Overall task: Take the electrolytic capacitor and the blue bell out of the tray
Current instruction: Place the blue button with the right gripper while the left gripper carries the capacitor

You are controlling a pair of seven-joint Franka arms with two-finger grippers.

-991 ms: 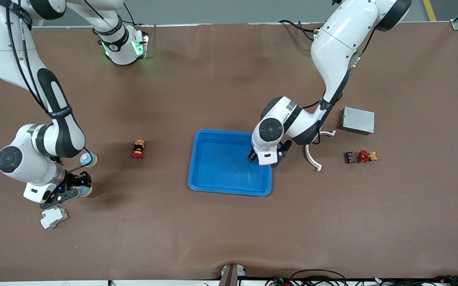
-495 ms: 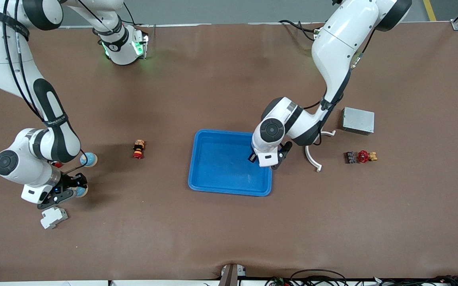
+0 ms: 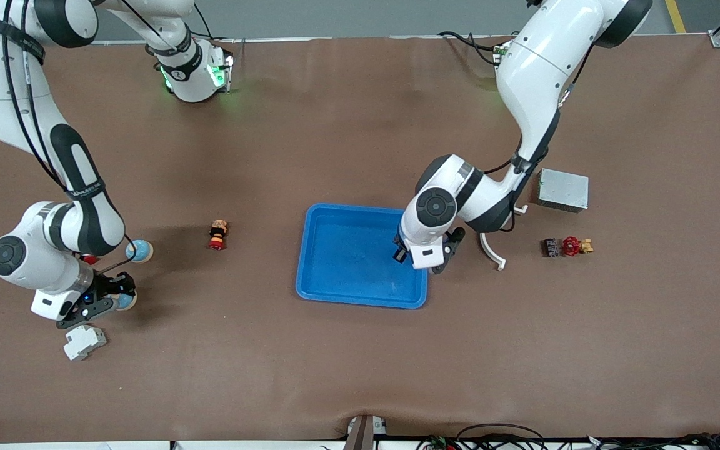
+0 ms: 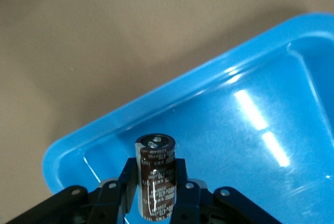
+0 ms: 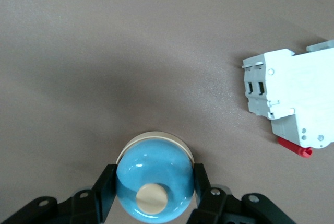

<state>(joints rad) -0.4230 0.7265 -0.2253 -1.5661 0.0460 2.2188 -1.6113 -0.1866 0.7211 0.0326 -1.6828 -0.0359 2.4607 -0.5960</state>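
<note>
A blue bell (image 3: 126, 302) with a cream knob sits on the brown table near the right arm's end. My right gripper (image 3: 116, 300) is down around it; in the right wrist view its fingers (image 5: 106, 183) press both sides of the bell (image 5: 154, 182). My left gripper (image 3: 405, 255) is shut on a dark brown cylindrical capacitor (image 3: 400, 254) and holds it upright over the blue tray (image 3: 360, 303), by the rim toward the left arm's end. The left wrist view shows the capacitor (image 4: 155, 174) over the tray's corner (image 4: 156, 104).
A second blue bell (image 3: 139, 251) stands just farther from the camera than my right gripper. A white circuit breaker (image 3: 85, 342) lies nearer. A red and yellow button (image 3: 217, 234), a white curved piece (image 3: 491, 249), a grey box (image 3: 563, 189) and a red valve (image 3: 570, 245) lie around.
My right gripper has shifted slightly toward the right arm's end and settled around the bell. My left gripper has shifted a little toward the left arm's end, capacitor now grasped.
</note>
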